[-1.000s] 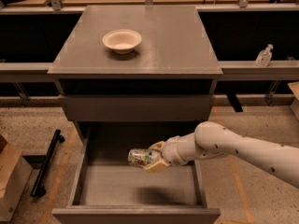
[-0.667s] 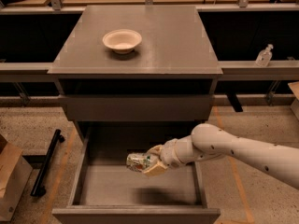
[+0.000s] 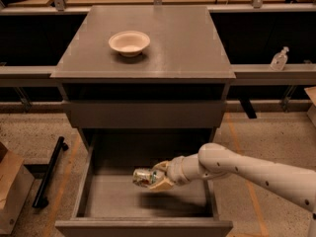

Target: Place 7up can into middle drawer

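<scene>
One can in play: my gripper is clamped on the soda can, pinching its right end. The can lies on its side, slightly tilted, with its free end pointing left.

- Position: it's inside the outline of the open middle drawer, about mid-width and a bit nearer the right wall. There's a smeared shadow on the drawer floor below it. It looks held off the floor, but I can't tell the gap for sure.
- Can label: green and silver blur, print unreadable.
- Fingers: tan, partly hidden behind the can. Only the near one shows properly.
- My arm comes in from the right over the drawer's right wall. It's cut off at the picture's right edge, so the base isn't visible.
- Drawer: the front panel is clipped by the bottom edge, and the back is lost in dark shadow under the drawer above, which shows only its flat front.
- The slot between that front and the cabinet top is black, so I can't make out anything in it.
- Bowl: cream, upright on the cabinet top, left of centre, well apart from the can.
- Small clear bottle on the ledge at right, details too small to read.
- Floor, left: black bar, and a cardboard box cut off by the frame edge.
</scene>
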Controlling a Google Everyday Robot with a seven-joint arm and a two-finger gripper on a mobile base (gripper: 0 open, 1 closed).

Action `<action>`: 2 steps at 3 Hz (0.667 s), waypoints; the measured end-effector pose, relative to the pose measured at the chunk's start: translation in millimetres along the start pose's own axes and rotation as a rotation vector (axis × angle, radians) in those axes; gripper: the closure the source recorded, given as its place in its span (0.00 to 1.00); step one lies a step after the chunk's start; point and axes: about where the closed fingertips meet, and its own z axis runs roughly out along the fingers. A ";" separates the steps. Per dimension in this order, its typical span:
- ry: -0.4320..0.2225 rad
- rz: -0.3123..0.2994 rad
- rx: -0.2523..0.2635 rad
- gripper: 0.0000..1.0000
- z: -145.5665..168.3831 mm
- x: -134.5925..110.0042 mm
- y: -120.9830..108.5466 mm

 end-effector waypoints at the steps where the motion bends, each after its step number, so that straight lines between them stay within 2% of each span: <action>1: -0.012 0.019 -0.036 1.00 31.1 29.4 -0.4; 2: -0.023 0.063 -0.066 0.82 54.7 58.3 1.5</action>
